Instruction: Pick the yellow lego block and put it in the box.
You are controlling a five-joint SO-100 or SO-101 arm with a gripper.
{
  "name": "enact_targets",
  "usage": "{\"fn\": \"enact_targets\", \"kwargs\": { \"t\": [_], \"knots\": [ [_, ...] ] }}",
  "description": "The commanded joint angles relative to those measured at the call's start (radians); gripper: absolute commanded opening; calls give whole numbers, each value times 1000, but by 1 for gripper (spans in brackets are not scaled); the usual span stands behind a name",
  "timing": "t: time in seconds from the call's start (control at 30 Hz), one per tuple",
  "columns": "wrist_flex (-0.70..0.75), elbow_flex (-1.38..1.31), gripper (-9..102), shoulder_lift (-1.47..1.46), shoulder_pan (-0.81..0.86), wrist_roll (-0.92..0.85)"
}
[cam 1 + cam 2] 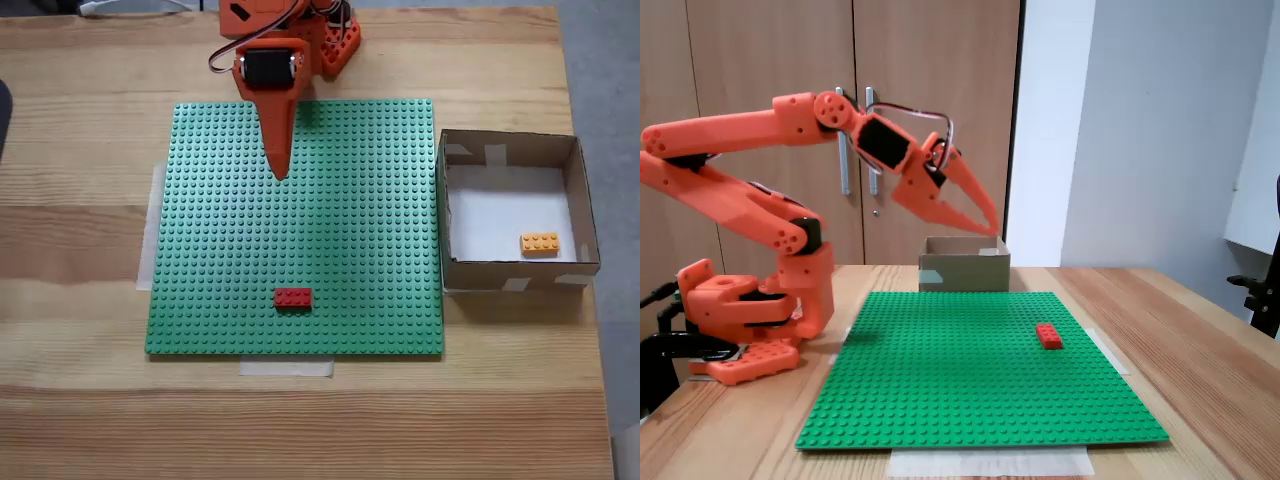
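Observation:
The yellow lego block (540, 243) lies flat on the white bottom of the box (511, 141), near its front right corner in a fixed view. In another fixed view the box (963, 272) stands behind the baseplate and its inside is hidden. My orange gripper (280, 172) hangs above the far part of the green baseplate, well left of the box. Its fingers meet at the tips, so the gripper (991, 230) is shut with nothing held, raised high over the plate.
A green studded baseplate (220, 250) is taped to the wooden table, and a red lego brick (293, 297) sits near its front edge. The arm's base (740, 310) stands at the table's far side. Cupboard doors (760, 60) rise behind.

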Motion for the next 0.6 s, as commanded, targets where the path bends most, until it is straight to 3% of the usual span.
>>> {"fn": "enact_targets", "kwargs": {
  "t": [0.0, 0.57],
  "knots": [
    [-23, 44, -1, 63, 2, -8],
    [-123, 325, -1, 270, 6, 0]
  ]
}}
